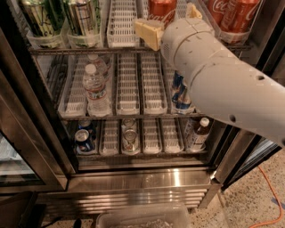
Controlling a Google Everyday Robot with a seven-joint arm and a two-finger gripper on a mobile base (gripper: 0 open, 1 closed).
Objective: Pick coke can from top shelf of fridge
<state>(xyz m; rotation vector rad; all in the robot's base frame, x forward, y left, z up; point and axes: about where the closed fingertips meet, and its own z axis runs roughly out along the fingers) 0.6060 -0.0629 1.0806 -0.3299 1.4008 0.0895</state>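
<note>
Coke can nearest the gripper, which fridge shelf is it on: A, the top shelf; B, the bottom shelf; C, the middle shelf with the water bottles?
A: the coke can stands on the top shelf, level with the green cans, and the gripper is up at it.

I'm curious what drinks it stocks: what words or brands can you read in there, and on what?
"Coca-Cola": white script, cut off, on the right-hand red cans, top shelf.
The coke can at the pincer: script mostly hidden.
Labels on green cans, blue cans, water bottles: too blurred to read.
</note>
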